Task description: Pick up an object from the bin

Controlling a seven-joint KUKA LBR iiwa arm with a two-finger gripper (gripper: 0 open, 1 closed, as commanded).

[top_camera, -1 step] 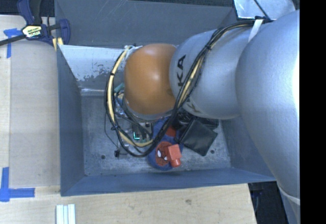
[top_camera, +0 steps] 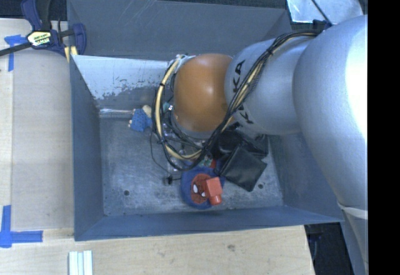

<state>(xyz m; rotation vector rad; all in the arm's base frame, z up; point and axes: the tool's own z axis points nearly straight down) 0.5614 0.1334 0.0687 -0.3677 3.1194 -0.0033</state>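
A blue round thing (top_camera: pixel 195 191) with a red face print lies at the bin's front middle. An orange block (top_camera: pixel 214 189) rests on its right side. Just right of them a black flat box-like thing (top_camera: pixel 245 169) lies tilted, partly under the arm. At the back left of the floor lies a small blue thing (top_camera: pixel 139 120) with a pale knob, and a clear thin tube (top_camera: pixel 115 112) runs left from it.
The arm comes in from the right, and its orange dome and looped cables hang over the middle of the bin, hiding what is under them. The grey floor at the left and front left is bare and speckled.
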